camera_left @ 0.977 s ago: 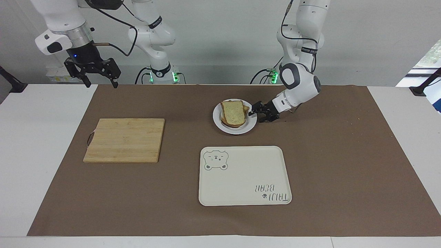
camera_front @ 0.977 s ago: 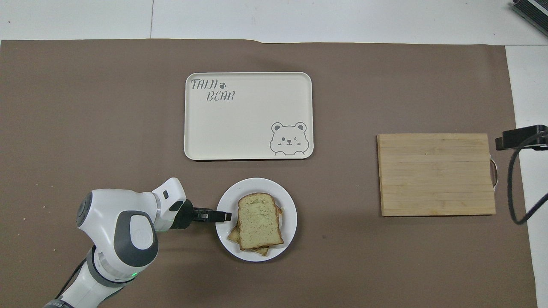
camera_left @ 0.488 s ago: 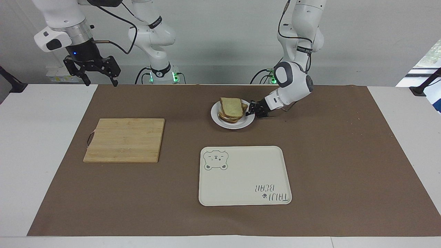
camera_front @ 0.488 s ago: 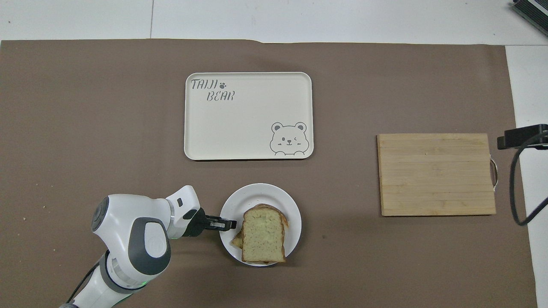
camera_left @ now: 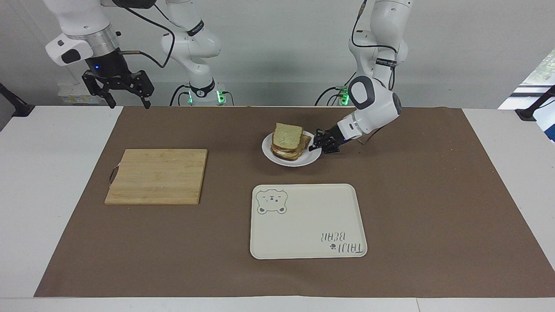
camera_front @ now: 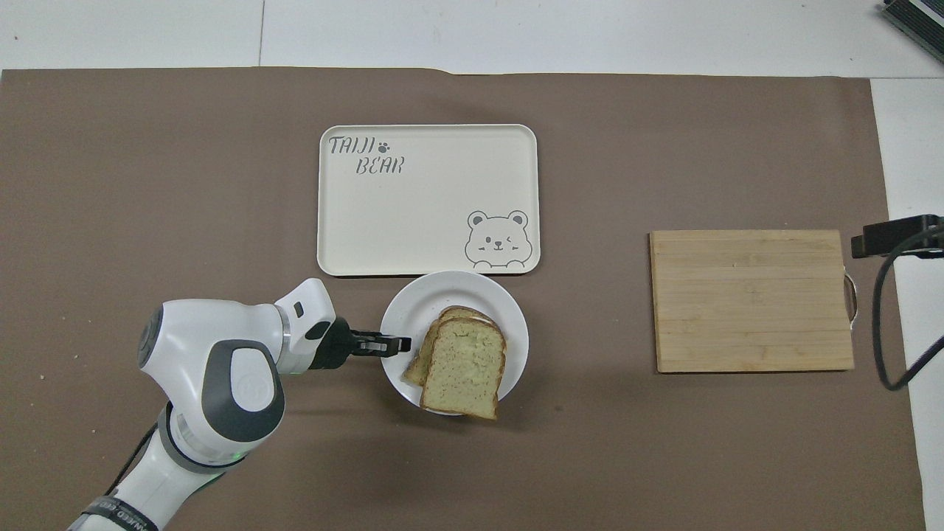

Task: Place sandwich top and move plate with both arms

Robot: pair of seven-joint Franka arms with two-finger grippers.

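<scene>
The small white plate (camera_left: 281,160) (camera_front: 442,286) carries a stacked sandwich. Its top slice (camera_left: 287,134) (camera_front: 464,371) lies uppermost and, in the overhead view, reaches past the plate's rim on the robots' side. My left gripper (camera_left: 313,147) (camera_front: 403,344) is shut on the plate's rim at the left arm's end. It holds the plate just off the brown mat, which shows a shadow under it. My right gripper (camera_left: 129,104) waits open and empty, high over the right arm's end of the table.
A cream tray with a bear drawing (camera_left: 308,221) (camera_front: 428,214) lies just farther from the robots than the plate. A wooden cutting board (camera_left: 158,175) (camera_front: 752,299) lies toward the right arm's end. A black part with a cable (camera_front: 896,236) shows beside the board.
The left gripper closed on the plate's rim and lifted the plate, carrying it toward the tray. The top slice slid toward the robots' side of the plate. The right arm barely moved.
</scene>
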